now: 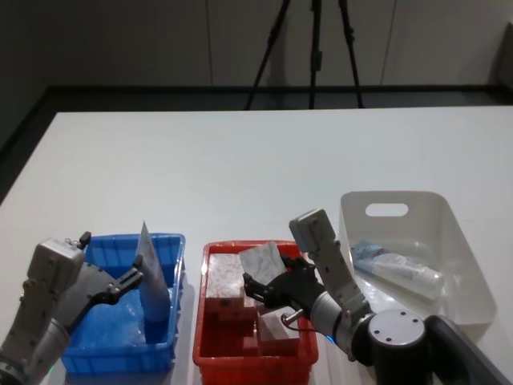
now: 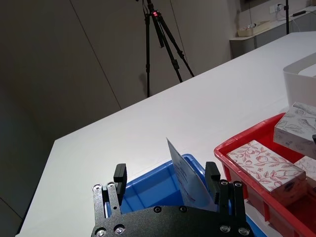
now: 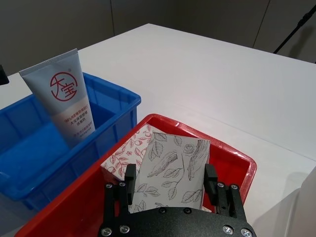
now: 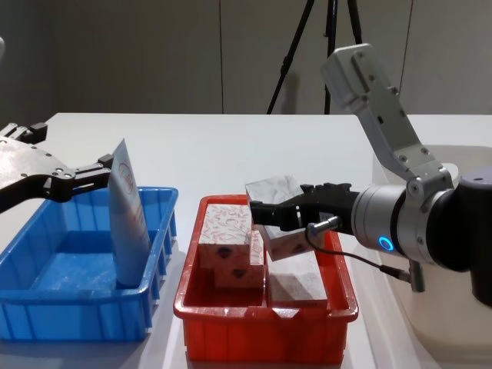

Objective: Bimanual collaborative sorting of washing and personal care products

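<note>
The left tool (image 2: 166, 172) is low on the left, over the blue tray (image 4: 77, 317). Its fingers are spread wide and are not squeezing anything. A pale blue tube (image 4: 127, 219) stands between them, close to one finger. It stands in the blue tray with its flat end up, and it tilts a little.

The right tool (image 3: 170, 174) is over the red tray (image 4: 261, 340), which sits just beside the blue one. It grips a white box (image 4: 270, 190) with grey leaves on it. The box is tilted and held up above the other boxes (image 1: 227, 277) that lie in the red tray.

Further right is a pale tub (image 1: 466, 250), and a second tube (image 1: 397, 271) lies inside it. The white worktop (image 1: 240, 152) goes on behind. A black tripod (image 1: 313, 48) stands past its far edge.
</note>
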